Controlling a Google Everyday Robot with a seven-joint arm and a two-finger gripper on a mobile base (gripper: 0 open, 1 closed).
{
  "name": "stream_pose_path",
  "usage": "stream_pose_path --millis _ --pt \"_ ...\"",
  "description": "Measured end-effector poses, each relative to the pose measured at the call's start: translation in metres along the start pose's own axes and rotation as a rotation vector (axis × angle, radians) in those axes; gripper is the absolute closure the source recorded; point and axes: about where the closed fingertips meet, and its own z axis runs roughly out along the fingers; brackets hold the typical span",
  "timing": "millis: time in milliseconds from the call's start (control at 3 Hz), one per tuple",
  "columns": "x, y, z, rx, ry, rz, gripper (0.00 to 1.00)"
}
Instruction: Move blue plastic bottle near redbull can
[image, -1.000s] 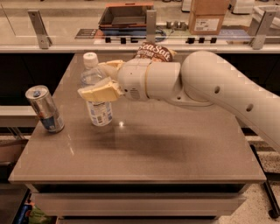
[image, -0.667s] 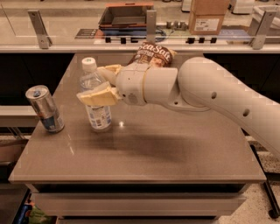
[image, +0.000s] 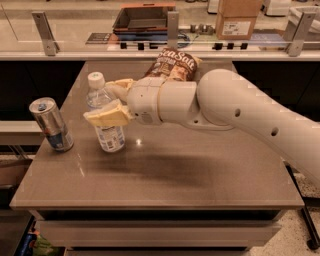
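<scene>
Visibly, the 2 jaws are opening at the upright blue plastic bottle (image: 111, 137), possibly resting on the counter (image: 200, 180), near the redbull can (image: 51, 125).

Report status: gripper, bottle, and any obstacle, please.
Gripper opening at bottle, over table. Bottle upright, close beside can, not touching. Nothing between them; chip bag behind arm.

One camera looks down across the table (image: 200, 180) from its front, hand (image: 101, 101) left-centre.
</scene>
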Motion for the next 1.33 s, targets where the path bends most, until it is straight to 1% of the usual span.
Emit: stream_pose_path --millis 1000,1333 --pt "-0.0038 0.0049 0.0041 -0.010 0.000 -0.007 0.12" --pt "-0.0049 0.0064 0.0053 -0.013 -0.001 -0.009 0.00"
